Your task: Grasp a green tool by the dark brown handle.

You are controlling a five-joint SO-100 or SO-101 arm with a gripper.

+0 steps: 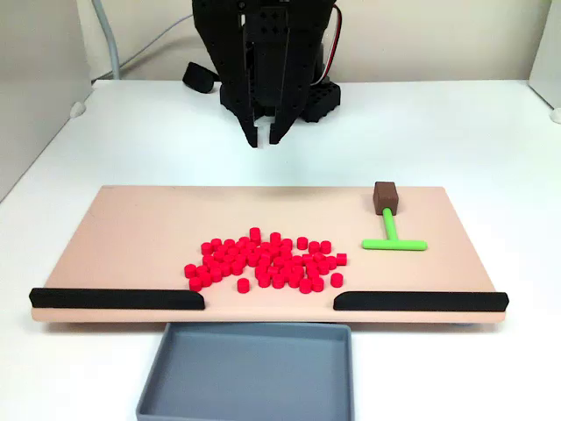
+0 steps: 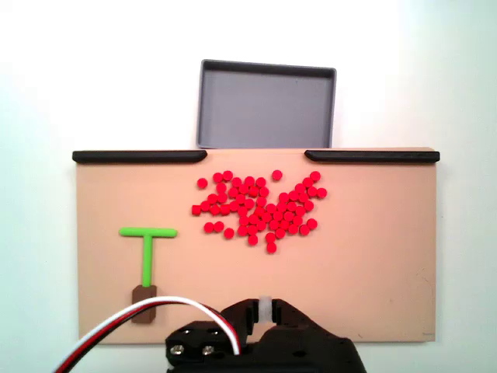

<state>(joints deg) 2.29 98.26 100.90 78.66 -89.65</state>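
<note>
- White counter (image 1: pixel 131 132) carries a tan board (image 1: pixel 140 228) with a heap of red beads (image 1: pixel 267 260) at its middle.
- Pincer (image 1: pixel 264 140) hangs above the board's far edge at 12 o'clock, tips pointing down, shut, with a small white piece between them.
- Green tool (image 1: pixel 392 239) lies flat toward 3 o'clock on the board, crossbar nearest the camera.
- Dark brown handle (image 1: pixel 386 197) caps the stem's far end; from the pincer it sits toward 4 o'clock, stem running near to far.

Red beads (image 1: pixel 267 261) clustered on board (image 1: pixel 140 237); grey tray (image 1: pixel 250 373) beside.
</note>
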